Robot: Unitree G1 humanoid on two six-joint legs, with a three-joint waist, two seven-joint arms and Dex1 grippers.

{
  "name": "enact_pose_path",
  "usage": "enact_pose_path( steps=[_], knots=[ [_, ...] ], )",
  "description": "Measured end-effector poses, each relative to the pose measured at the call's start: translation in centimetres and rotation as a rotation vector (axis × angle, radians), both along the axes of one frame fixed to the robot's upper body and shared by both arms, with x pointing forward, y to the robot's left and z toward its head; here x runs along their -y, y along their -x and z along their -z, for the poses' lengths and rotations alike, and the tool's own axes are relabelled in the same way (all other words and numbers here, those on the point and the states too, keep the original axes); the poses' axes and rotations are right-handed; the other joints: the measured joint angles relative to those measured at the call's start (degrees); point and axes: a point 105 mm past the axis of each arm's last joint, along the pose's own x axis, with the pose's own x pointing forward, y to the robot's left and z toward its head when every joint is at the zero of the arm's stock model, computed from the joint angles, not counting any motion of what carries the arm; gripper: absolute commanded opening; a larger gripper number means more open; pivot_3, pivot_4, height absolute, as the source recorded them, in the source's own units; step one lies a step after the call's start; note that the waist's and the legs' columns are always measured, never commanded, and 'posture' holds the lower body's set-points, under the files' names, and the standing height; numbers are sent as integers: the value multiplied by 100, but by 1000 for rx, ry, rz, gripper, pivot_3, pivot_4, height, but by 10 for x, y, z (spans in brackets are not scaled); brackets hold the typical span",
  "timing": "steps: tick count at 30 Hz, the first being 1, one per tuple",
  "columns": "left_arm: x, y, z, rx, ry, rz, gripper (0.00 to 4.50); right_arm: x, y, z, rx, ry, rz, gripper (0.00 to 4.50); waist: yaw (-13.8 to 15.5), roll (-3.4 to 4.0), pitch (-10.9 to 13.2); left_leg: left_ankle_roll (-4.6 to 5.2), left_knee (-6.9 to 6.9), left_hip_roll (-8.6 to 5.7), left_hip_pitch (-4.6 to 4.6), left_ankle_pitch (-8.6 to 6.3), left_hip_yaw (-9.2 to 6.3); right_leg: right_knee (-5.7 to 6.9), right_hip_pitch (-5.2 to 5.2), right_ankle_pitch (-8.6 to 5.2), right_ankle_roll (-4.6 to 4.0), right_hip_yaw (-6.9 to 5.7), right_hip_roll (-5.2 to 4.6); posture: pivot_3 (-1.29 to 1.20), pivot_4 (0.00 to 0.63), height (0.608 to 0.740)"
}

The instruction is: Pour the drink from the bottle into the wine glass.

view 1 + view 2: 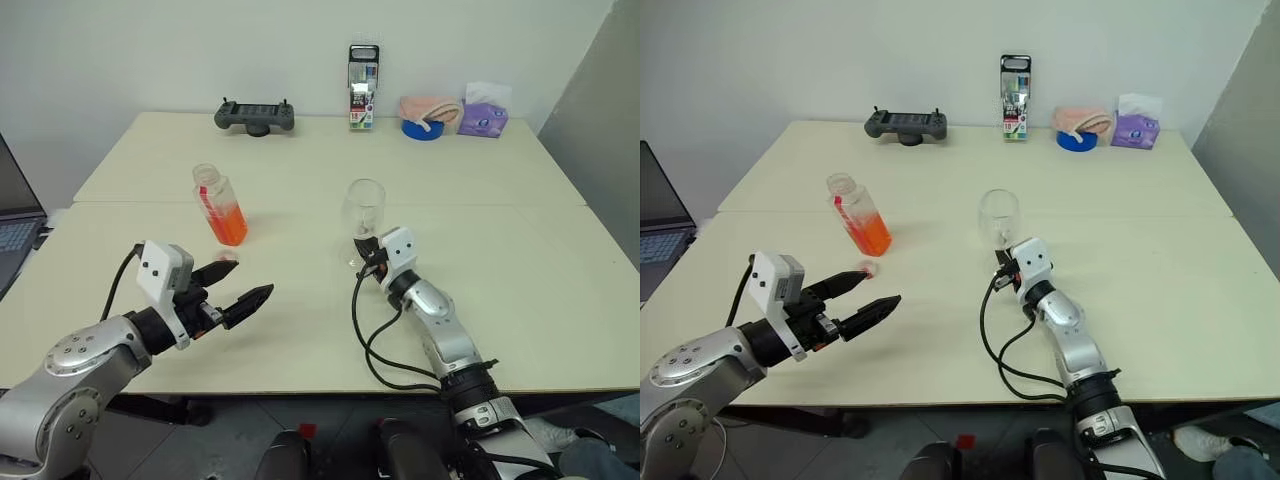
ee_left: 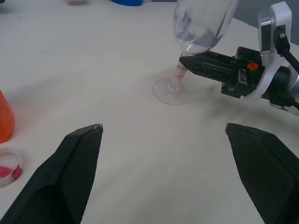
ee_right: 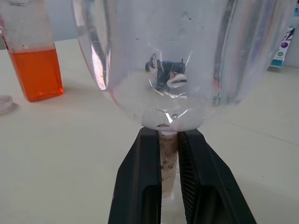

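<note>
The bottle stands upright on the left half of the table, its lower half filled with the orange drink. Its neck is uncapped, and a small red-and-white cap lies on the table in front of it. The wine glass stands empty at mid-table. My right gripper is shut on its stem, just under the bowl, with a finger on each side of the stem. My left gripper hovers open in front of the bottle, near the cap, holding nothing.
Along the far table edge sit a dark handheld controller, a tall colourful container, a blue roll with a pink cloth and a purple tissue pack. A laptop stands off the table's left side.
</note>
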Motion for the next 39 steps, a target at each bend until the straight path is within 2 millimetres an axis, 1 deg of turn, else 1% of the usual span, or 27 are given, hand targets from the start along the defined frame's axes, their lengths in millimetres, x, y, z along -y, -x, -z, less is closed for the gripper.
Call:
enact_pose_path(
  steps=[7, 9, 10, 12, 13, 14, 15, 19, 24, 27, 28, 30, 33, 36, 39],
  knots=[
    [1, -6, 3, -3, -6, 12, 4500, -8, -8, -3, -43, 34, -35, 234, -16, -1, -1, 0, -2, 2, 4, 0, 1, 2, 0, 2, 3, 1, 1, 0, 150, 740],
    [1, -7, 4, -4, -8, 12, 4500, -8, -8, -2, -44, 38, -36, 967, -19, -1, -1, 0, -4, 3, 6, 0, 1, 3, 0, 2, 3, 0, 1, 0, 150, 740],
    [2, -8, 4, -5, -10, 15, 4500, -7, -9, 2, -57, 57, -33, 1246, -21, -3, -2, 0, -5, 3, 7, 0, 1, 2, 0, 2, 3, 0, 1, 0, 150, 740],
    [1, -8, 5, -4, -15, 10, 4500, -2, -6, 32, -161, 107, -26, 1910, -24, 0, 2, 0, -8, 3, -2, 0, 1, 1, -9, 3, 4, -1, 2, 0, 150, 740],
    [0, -9, 6, -8, -16, 3, 4500, -1, -4, 37, -172, 104, -30, 2269, -20, 6, 7, 0, -9, 2, -8, 0, 2, 3, -16, 4, 7, 2, 1, 0, 150, 740],
    [-1, -9, 7, -12, -15, 0, 4500, -2, -4, 36, -171, 112, -35, 2631, -21, 6, 6, 0, -11, 2, -6, 0, 7, 2, -16, 11, 18, 5, 0, 0, 150, 740],
    [-1, -9, 7, -10, -16, 1, 4500, -2, -4, 36, -173, 114, -39, 2944, -20, 3, 4, 0, -12, 3, -6, 0, 4, 1, -16, 12, 20, 2, 1, 0, 150, 740],
    [-2, -9, 7, -10, -18, 4, 4500, -2, -3, 36, -181, 121, -44, 4425, -23, 3, 5, 0, -13, 4, -5, 0, 2, 1, -16, 11, 19, 0, 1, 0, 150, 740],
    [-3, -10, 8, -7, -21, 2, 4500, 1, 1, 36, -207, 143, -76, 4467, -21, 4, 6, -1, -14, 3, -7, 0, 2, -1, -16, 10, 19, 0, 1, 0, 150, 740],
    [-9, -12, 10, 0, -29, -27, 4500, 15, 6, 31, -208, 180, -86, 4467, -10, 9, 10, -1, -14, 1, -8, 0, 3, -3, -16, 7, 14, 1, 0, 0, 150, 740],
    [-16, -15, 12, 13, -36, -61, 4500, 24, 6, 24, -190, 199, -76, 4467, -10, 13, 15, -1, -14, 1, -9, 0, 4, -2, -19, 4, 9, 2, 0, 0, 150, 740],
    [-28, -21, 11, 48, -31, -130, 4500, 34, 6, 10, -158, 217, -65, 4467, -10, 14, 15, -1, -14, 2, -10, 0, 3, 0, -21, 4, 9, 0, 0, 0, 150, 740],
    [-46, -30, 6, 114, -5, -232, 4500, 49, 13, -15, -125, 252, -98, 4467, -8, 15, 16, -1, -19, 3, -11, 0, 1, -2, -22, 6, 12, -2, 0, 0, 150, 740],
    [-53, -35, 10, 146, 37, -312, 4500, 66, 24, -32, -138, 310, -152, 4467, -3, 18, 21, -2, -20, -3, -15, -1, 4, -9, -22, 9, 24, 0, -7, 0, 150, 740],
    [-61, -39, 21, 145, 55, -379, 4500, 93, 33, -46, -194, 384, -193, 4467, 7, 13, 24, -2, -18, -4, -18, -1, 5, -11, -22, 9, 26, -1, -8, 0, 150, 740]
  ],
)
